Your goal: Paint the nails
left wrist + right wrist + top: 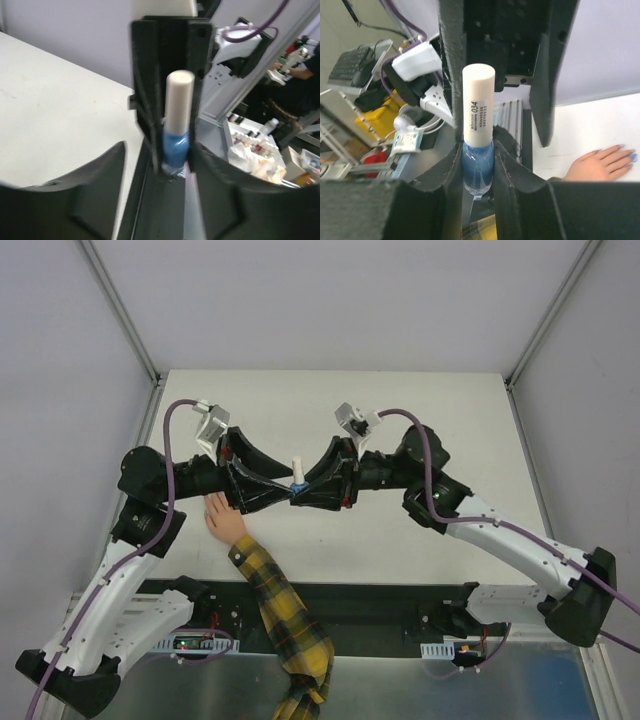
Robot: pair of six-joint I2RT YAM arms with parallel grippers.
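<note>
The small peach-skinned hand (pixel 222 518) in a yellow-and-black plaid sleeve (pixel 285 620) lies flat by the worktop's (pixel 330 410) near edge, left of centre. Its long axis slants, with the fingers pointing toward the far left corner. Its nails (pixel 633 156) look light blue. The right tool (pixel 477 170) is clenched on the blue nail-polish bottle (pixel 477 162), whose cream cap (pixel 478 100) is uppermost. The left tool (pixel 283 492) stands released beside it.

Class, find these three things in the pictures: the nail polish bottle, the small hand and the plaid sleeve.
nail polish bottle (pixel 478 167): right wrist view, on the blue glass body.
hand (pixel 224 520): top external view, on the back of the hand.
plaid sleeve (pixel 285 615): top external view, on the middle of the sleeve.
</note>
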